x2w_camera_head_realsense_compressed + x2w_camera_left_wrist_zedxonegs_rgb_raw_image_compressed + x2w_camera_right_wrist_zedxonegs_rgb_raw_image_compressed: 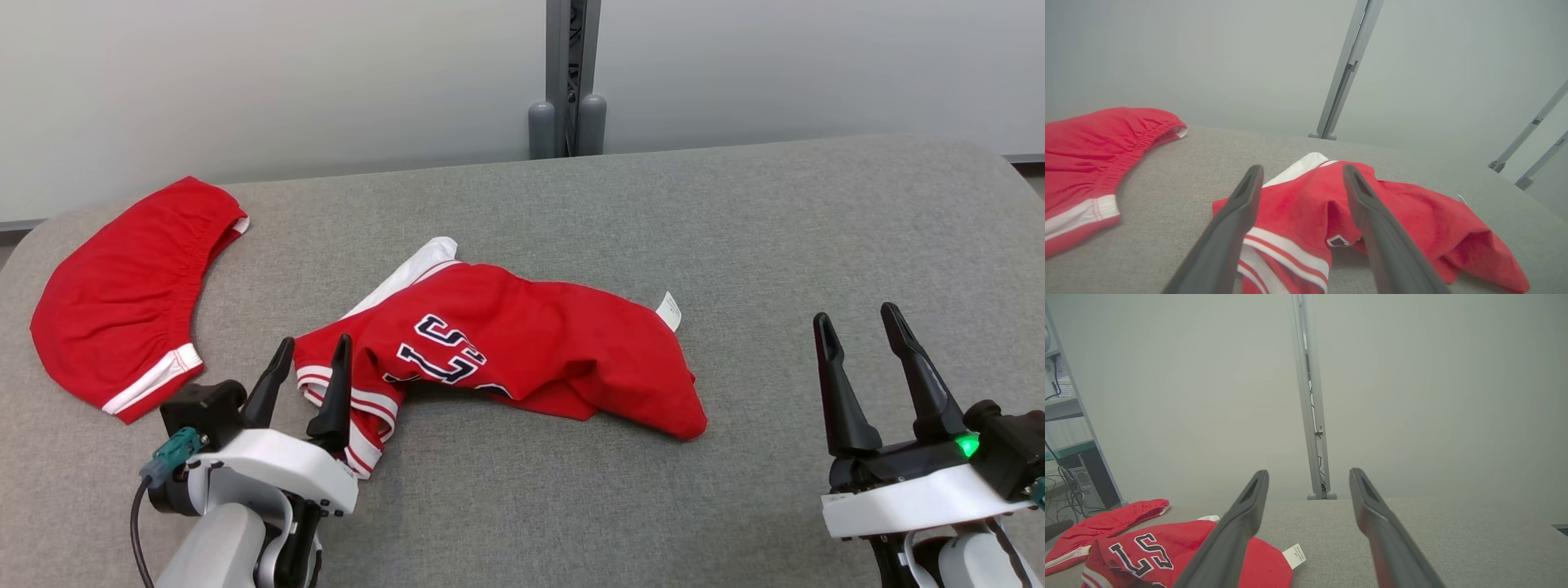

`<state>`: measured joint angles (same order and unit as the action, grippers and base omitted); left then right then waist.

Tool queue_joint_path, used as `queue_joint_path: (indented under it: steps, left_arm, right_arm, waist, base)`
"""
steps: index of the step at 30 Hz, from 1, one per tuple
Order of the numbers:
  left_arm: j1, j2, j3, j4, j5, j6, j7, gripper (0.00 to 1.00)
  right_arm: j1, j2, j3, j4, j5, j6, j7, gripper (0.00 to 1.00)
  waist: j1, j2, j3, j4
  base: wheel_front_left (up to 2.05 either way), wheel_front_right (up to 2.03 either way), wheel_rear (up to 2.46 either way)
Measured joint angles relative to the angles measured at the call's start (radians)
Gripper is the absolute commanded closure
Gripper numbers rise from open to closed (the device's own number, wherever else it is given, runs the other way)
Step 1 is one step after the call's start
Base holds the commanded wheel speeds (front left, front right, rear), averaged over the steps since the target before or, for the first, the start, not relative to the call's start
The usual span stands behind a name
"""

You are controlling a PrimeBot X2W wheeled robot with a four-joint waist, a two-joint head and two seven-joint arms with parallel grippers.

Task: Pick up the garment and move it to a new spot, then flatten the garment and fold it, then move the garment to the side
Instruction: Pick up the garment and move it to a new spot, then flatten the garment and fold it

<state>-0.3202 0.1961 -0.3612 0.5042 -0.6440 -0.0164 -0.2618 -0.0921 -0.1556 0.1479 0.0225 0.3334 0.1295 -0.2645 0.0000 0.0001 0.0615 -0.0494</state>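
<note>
Evidently has garment (522, 343) crumpled, awaiting flattening; holds left gripper (315, 340) released over its hem (367, 404), right gripper (855, 314) released, apart.

Right gripper (1308, 477): two dark fingers spread apart, nothing between them.
Red jersey (1188, 543): crumpled on grey table (1453, 539), near the middle, dark numerals up, white tag (1294, 556) at its right edge.
Second red garment (1106, 524): beyond it, far left.
Grey post (1310, 416): behind table, centre.
</note>
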Motion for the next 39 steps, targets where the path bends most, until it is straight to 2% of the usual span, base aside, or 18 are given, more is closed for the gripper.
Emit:
queue_joint_path:
  steps: [7, 19, 25, 32, 39]
  left_arm:
    - [0.026, -0.011, 0.014, -0.03, 0.022, -0.001, 0.0, 0.0]
    - [-0.007, -0.021, -0.015, -0.054, 0.048, -0.015, 0.0, 0.0]
    - [-0.016, -0.02, -0.026, -0.06, 0.053, -0.018, 0.003, 0.0]
    - [-0.022, -0.017, -0.03, -0.074, 0.053, -0.017, 0.008, 0.0]
    - [-0.038, -0.013, -0.038, -0.088, 0.057, -0.01, 0.014, 0.0]
  right_arm:
    - [-0.004, 0.001, 0.007, 0.044, 0.048, 0.0, 0.0, 0.0]
    - [-0.186, -0.068, 0.175, 0.395, 0.228, 0.0, 0.0, 0.0]
    - [-0.255, -0.055, 0.252, 0.512, 0.396, 0.0, 0.0, 0.0]
    - [-0.337, -0.06, 0.346, 0.605, 0.498, 0.0, 0.0, 0.0]
    - [-0.436, -0.055, 0.422, 0.69, 0.653, 0.0, 0.005, 0.0]
  waist:
    - [0.0, 0.0, 0.017, 0.007]
    - [0.0, 0.0, 0.074, 0.044]
    - [0.0, -0.0001, 0.09, 0.073]
    - [0.0, 0.0, 0.114, 0.09]
    - [0.0, -0.0001, 0.147, 0.11]
  base:
    - [0.0, 0.0, 0.0]
    - [0.0, 0.0, 0.0]
    - [0.0, 0.0, 0.0]
    - [0.0, 0.0, 0.0]
    - [0.0, 0.0, 0.0]
